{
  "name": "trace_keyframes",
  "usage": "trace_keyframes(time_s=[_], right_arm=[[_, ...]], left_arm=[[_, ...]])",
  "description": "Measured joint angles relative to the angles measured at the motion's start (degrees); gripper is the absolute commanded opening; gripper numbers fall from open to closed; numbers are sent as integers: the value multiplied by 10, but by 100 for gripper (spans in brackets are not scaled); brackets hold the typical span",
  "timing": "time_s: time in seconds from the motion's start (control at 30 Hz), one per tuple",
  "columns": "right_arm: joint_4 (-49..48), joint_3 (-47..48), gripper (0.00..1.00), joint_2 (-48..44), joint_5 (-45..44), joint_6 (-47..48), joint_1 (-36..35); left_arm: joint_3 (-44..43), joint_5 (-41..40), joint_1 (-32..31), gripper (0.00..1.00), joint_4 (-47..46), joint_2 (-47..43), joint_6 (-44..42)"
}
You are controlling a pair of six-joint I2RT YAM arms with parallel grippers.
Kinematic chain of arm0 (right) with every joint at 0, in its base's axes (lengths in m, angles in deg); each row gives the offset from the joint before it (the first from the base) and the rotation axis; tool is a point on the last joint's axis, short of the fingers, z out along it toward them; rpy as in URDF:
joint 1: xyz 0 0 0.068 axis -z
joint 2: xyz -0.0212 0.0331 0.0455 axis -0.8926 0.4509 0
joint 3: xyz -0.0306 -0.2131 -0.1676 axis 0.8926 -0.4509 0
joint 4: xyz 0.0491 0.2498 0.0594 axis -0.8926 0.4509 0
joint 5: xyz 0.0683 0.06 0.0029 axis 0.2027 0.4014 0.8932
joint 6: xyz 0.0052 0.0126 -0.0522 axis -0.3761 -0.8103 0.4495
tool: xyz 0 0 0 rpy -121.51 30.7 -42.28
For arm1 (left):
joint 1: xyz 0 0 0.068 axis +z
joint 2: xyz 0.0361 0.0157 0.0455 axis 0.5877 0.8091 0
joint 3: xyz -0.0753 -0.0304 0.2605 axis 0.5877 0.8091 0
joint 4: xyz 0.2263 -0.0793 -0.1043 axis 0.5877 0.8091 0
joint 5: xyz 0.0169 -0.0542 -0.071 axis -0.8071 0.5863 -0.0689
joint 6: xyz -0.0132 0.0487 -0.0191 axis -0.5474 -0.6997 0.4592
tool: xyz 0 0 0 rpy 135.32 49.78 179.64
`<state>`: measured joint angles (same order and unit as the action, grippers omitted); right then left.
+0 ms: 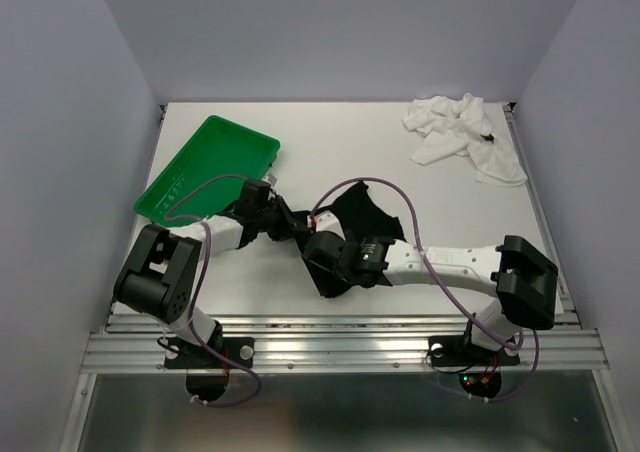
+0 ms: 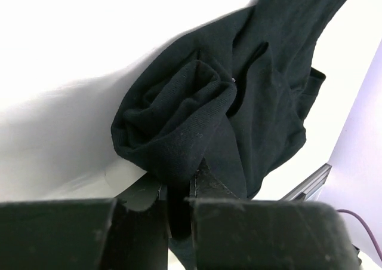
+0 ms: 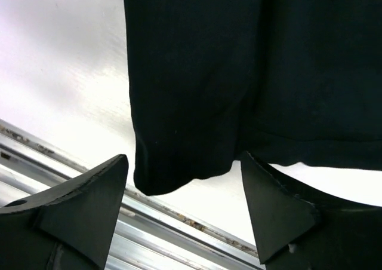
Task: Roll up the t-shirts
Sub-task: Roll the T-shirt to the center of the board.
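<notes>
Top external: green tray [image 1: 215, 152] left, white t-shirt [image 1: 455, 127] far right corner

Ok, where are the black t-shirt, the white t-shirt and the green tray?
black t-shirt [image 2: 179, 120], left wrist view, on its rolled-up bundle.
white t-shirt [image 1: 455, 132], top external view, middle of the crumpled heap.
green tray [image 1: 210, 167], top external view, on its bare floor.

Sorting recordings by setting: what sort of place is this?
Probably a lab test booth, not a home: a white table boxed in by plain walls, robot arms bolted to an aluminium rail, and only a green tray, black t-shirt and white t-shirt as props.
</notes>
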<state>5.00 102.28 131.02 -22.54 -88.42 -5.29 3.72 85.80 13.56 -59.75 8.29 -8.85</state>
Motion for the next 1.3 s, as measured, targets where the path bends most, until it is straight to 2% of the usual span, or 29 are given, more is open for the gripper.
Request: trace_keyframes(time_s=[0.13,0.33,0.67,0.87,0.97,1.0,1.03,1.17,1.2,1.27,1.3], right_arm=[[29,43,88,13,-43,15,-10],[59,105,86,73,-117,35,-54],[70,105,80,158,-190,41,-95],[66,103,61,192,-230,29,-96],[64,103,43,199,-242,13,-96],[64,103,43,202,-245,10,-96],[65,103,37,206,-251,2,-96],[70,103,30,212,-269,-14,-96],[71,103,24,212,-273,-20,-96],[72,103,17,212,-277,-26,-96],[72,103,10,212,-278,-29,-96]], left_arm=[[-8,-8,0,0,27,0,1],[-28,-23,0,0,71,0,2],[-34,-35,0,0,100,0,6],[-34,-40,0,0,103,-2,6],[-34,-43,0,0,106,-2,6],[-34,-43,0,0,108,-3,6],[-34,-45,0,0,111,-4,6],[-34,-49,0,0,117,-8,6],[-34,-51,0,0,119,-9,6],[-34,-53,-1,10,121,-10,6],[-34,-54,-1,15,122,-10,4]])
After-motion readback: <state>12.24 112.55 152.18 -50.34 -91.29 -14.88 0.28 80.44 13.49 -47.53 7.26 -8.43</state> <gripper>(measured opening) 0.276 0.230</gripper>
